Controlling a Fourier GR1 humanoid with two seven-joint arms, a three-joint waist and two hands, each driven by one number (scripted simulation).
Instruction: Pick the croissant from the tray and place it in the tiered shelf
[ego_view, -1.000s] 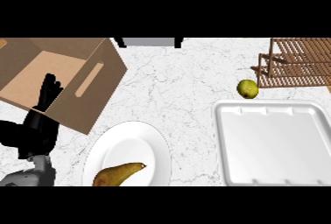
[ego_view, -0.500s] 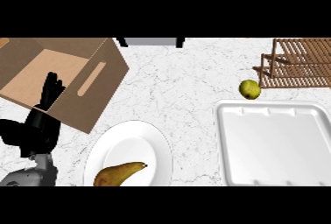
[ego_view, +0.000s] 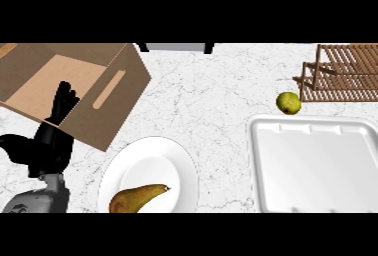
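The left hand (ego_view: 53, 142) shows at the view's left edge, resting upright with its fingers straight and close together, holding nothing. Its fingertips lie over the inside floor of an open cardboard box (ego_view: 70, 82), which sits just beyond the hand and spreads to its left and right. Just right of the hand, on the marble counter (ego_view: 210, 100), is a white plate (ego_view: 159, 160) carrying a brownish pear (ego_view: 139, 197) on its near part. Well to the right of the hand, past the plate, lies the white tray (ego_view: 317, 165). Its inside shows only bare white, and the croissant cannot be seen anywhere in this view. Beyond the tray's far left corner sits a small yellow-green fruit (ego_view: 289, 102), just beside the wooden tiered shelf (ego_view: 345, 72), which is the thing farthest from the hand, up to the right. The plate and the tray both lie between the hand and the shelf.
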